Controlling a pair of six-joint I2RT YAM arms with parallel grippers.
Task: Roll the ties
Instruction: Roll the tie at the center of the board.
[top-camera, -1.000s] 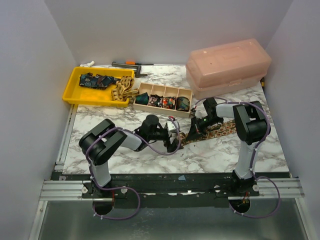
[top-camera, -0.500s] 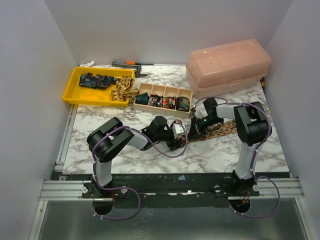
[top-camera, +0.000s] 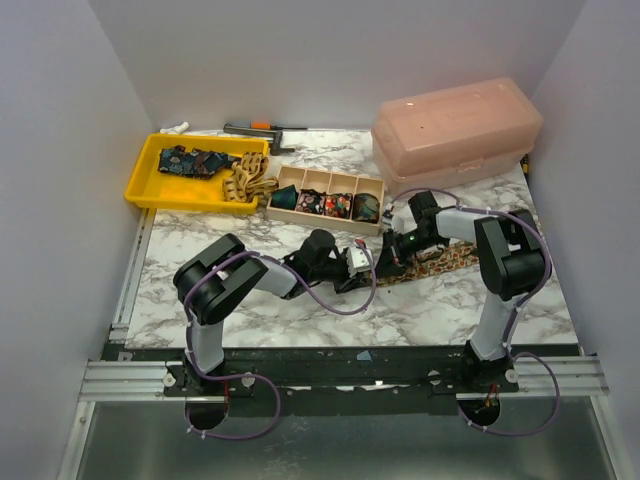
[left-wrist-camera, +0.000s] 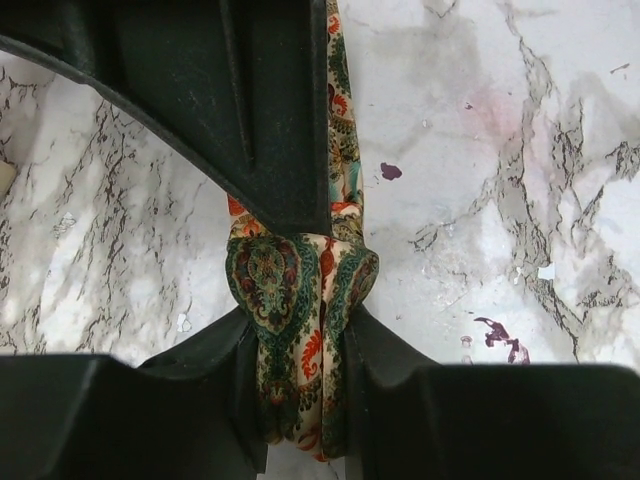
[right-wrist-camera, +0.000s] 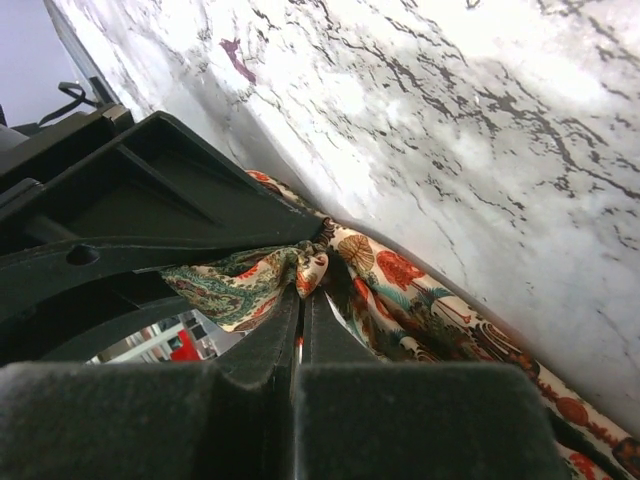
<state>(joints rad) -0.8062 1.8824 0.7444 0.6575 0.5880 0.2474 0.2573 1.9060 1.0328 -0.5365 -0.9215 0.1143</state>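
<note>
Tie (left-wrist-camera: 300, 300), paisley, lying flat on marbled surface (top-camera: 430, 310) near its middle, bunched end squeezed between left fingers (left-wrist-camera: 205, 385). Right fingers (right-wrist-camera: 255, 365) clenched on same end, facing left ones. Rolled ties (top-camera: 338, 205) tucked in compartments of wooden box (top-camera: 322, 222) behind.

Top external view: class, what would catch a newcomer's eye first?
Mid-table, the left gripper and right gripper meet nose to nose, both pinching one paisley tie that trails off toward the right. Behind them stand a bright yellow tray of loose ties at far left and a big pink lidded box at far right.
</note>
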